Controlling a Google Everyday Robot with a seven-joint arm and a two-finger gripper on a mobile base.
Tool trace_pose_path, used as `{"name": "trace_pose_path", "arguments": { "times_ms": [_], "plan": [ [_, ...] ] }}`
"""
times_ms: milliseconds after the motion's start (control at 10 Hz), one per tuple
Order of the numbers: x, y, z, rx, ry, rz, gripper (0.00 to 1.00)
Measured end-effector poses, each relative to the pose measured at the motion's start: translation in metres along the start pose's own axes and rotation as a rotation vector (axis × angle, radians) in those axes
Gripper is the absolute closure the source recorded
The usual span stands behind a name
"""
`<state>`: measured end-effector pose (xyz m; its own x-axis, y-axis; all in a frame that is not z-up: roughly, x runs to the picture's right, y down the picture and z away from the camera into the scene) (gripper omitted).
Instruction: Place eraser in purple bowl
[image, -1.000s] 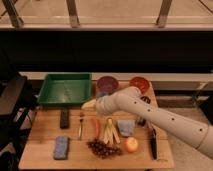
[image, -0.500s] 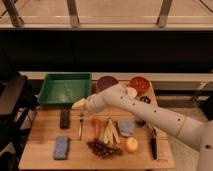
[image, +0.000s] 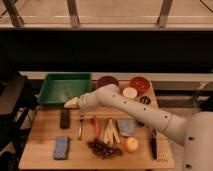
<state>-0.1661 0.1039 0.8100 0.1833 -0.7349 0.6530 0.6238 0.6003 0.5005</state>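
The gripper (image: 71, 103) hangs over the left part of the wooden desk (image: 45, 127), just at the front right corner of the green tray (image: 64, 88). Its pale fingers are spread apart and hold nothing. The white arm (image: 135, 111) reaches to it from the lower right, crossing over the middle of the desk.

The eraser (image: 64, 118) lies flat on the desk just below and a little left of the gripper, apart from it. The purple bowl (image: 107, 80) stands at the back of the desk, right of the tray and beside the red bowl (image: 139, 83).

A fork (image: 80, 127) lies right of the eraser, then a carrot (image: 96, 126). A blue sponge (image: 61, 147) sits near the front left edge, a bunch of grapes (image: 102, 147) in the front middle, and a knife (image: 153, 145) at the right
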Motion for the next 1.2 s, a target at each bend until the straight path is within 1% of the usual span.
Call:
{"name": "trace_pose_path", "arguments": {
  "times_ms": [300, 500, 700, 800, 900, 1200],
  "plan": [
    [-0.001, -0.001, 0.001, 0.000, -0.002, -0.002, 0.35],
    [-0.002, -0.001, 0.001, 0.003, 0.009, -0.009, 0.35],
    [-0.019, -0.002, 0.008, 0.020, 0.025, -0.028, 0.35],
    [-0.028, -0.006, 0.015, 0.029, 0.026, -0.039, 0.35],
    [-0.032, -0.010, 0.022, 0.038, 0.022, -0.053, 0.35],
    [-0.026, -0.018, 0.035, 0.040, 0.012, -0.094, 0.35]
  ]
}}
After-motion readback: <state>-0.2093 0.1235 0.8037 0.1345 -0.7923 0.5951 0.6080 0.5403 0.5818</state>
